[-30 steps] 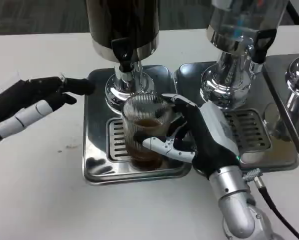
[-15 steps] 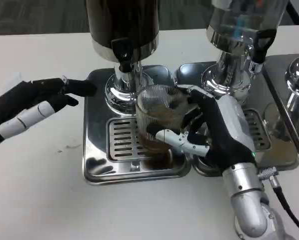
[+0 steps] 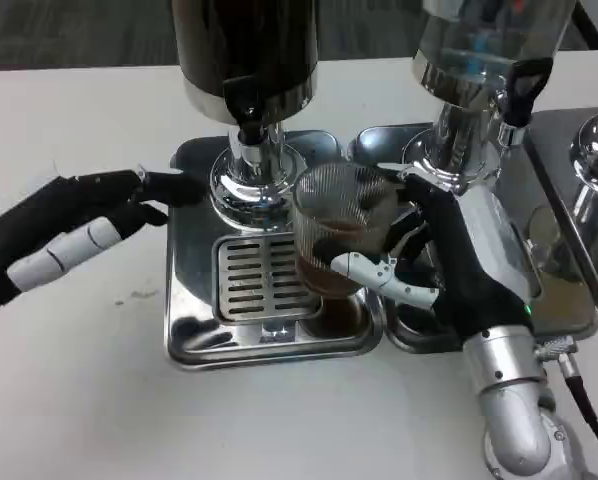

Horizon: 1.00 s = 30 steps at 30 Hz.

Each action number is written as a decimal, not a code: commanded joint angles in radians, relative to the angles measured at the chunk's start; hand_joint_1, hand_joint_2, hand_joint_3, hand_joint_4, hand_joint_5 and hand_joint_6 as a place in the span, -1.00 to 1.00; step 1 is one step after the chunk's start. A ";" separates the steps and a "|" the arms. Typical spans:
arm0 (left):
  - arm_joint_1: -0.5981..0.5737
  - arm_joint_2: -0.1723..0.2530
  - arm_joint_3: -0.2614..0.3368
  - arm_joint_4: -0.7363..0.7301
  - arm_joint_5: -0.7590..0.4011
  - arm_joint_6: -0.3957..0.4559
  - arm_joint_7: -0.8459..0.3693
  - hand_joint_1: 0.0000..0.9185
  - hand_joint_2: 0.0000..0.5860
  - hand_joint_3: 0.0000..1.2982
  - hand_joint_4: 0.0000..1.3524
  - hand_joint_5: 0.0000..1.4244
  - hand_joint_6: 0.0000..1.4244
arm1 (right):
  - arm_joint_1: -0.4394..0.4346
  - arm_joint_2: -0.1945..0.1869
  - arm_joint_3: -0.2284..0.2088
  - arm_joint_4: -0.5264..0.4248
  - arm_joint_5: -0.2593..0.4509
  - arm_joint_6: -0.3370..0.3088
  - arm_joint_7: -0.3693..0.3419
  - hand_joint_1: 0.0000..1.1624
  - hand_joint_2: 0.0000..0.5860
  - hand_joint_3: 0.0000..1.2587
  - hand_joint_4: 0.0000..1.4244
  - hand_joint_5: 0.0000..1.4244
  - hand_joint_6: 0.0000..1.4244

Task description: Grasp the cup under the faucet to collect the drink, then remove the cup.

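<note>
A clear ribbed cup point(image 3: 337, 228) with brown drink in its lower part hangs above the right edge of the left drip tray point(image 3: 194, 335). My right hand point(image 3: 449, 265) grips the cup from the right, its fingers wrapped around the glass. The black faucet point(image 3: 247, 112) of the dark dispenser point(image 3: 244, 45) stands up and to the left of the cup, no longer over it. At the tray's left edge my left hand point(image 3: 74, 235) lies open, its fingertips reaching the tray beside the dispenser's chrome base point(image 3: 249, 185).
A second dispenser point(image 3: 484, 50) with its own drip tray point(image 3: 509, 262) stands behind my right hand. A third chrome base point(image 3: 594, 150) is at the right edge. Bare white table lies in front of the trays and to the left.
My right hand has lifted the cup off the grate and carried it right, out from under the faucet. My left hand has crept slightly right toward the dispenser base.
</note>
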State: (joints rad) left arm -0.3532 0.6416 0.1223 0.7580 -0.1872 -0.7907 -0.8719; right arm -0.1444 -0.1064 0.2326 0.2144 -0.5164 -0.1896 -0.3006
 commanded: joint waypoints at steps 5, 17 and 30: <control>0.035 -0.010 -0.027 -0.034 0.019 -0.070 0.008 -1.00 -0.46 -0.57 -0.73 -0.73 -0.56 | 0.019 0.000 -0.032 -0.094 0.012 -0.014 -0.012 0.07 -0.09 -0.17 -0.05 0.07 0.26; 0.061 0.002 -0.024 -0.049 0.026 -0.112 0.022 -1.00 -0.48 -0.61 -0.78 -0.77 -0.58 | 0.050 -0.006 -0.049 -0.158 0.017 0.003 0.018 0.09 -0.07 -0.15 -0.04 0.08 0.27; 0.145 0.015 -0.024 -0.123 0.036 -0.163 0.030 -1.00 -0.50 -0.63 -0.81 -0.80 -0.61 | 0.090 -0.013 -0.051 -0.241 0.037 0.023 0.083 0.13 -0.14 -0.17 -0.06 0.09 0.30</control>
State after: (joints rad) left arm -0.2336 0.6372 0.1004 0.6574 -0.1640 -0.9271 -0.8550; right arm -0.0628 -0.1225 0.1909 0.0242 -0.4941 -0.1593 -0.2188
